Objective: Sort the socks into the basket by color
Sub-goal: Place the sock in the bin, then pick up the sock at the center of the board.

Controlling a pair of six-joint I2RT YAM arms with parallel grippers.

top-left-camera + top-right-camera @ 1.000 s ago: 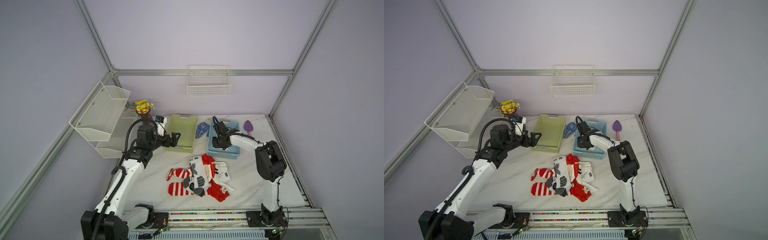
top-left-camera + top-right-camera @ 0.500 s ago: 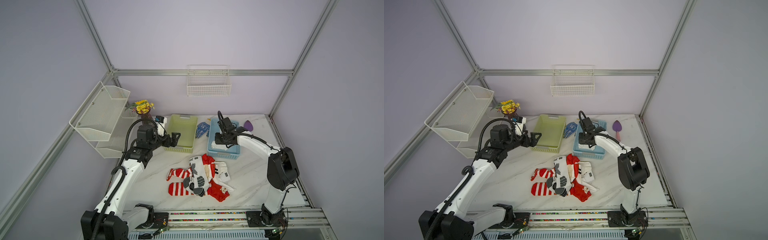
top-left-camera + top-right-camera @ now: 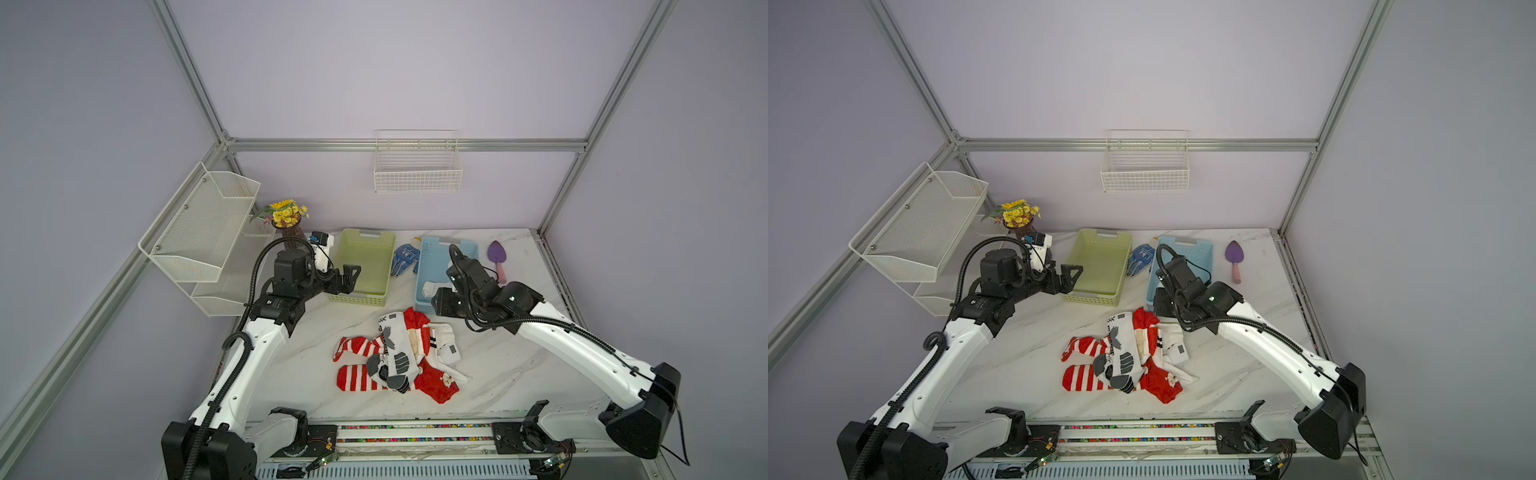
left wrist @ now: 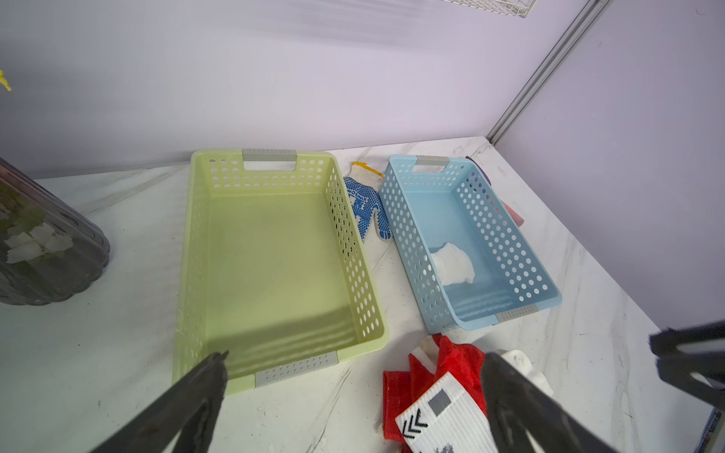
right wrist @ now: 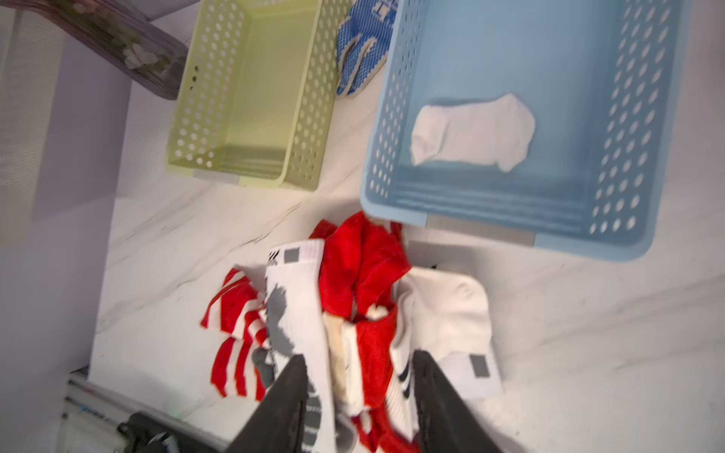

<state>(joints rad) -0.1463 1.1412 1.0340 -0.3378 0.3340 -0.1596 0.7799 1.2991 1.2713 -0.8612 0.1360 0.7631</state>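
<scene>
A heap of socks (image 3: 399, 357) lies mid-table: red ones with white stripes tangled with white ones bearing black and grey marks (image 5: 298, 298). One white sock (image 5: 470, 133) lies alone in the blue basket (image 3: 432, 257), also seen in the left wrist view (image 4: 451, 262). The green basket (image 3: 365, 249) beside it holds nothing. My right gripper (image 5: 359, 357) hangs open over the heap, just off the blue basket's near end (image 3: 442, 301), with nothing between its fingers. My left gripper (image 3: 351, 276) stands wide open at the green basket's near left corner (image 4: 355, 359).
Blue dotted gloves (image 3: 403, 259) lie between the two baskets. A purple trowel (image 3: 496, 255) lies right of the blue basket. A flower vase (image 3: 286, 220) and a white mesh shelf (image 3: 203, 232) stand at the back left. A wire basket (image 3: 417, 166) hangs on the rear wall.
My right gripper has drawn back from above the blue basket toward its near end and its jaws have spread wider. The left arm has not moved.
</scene>
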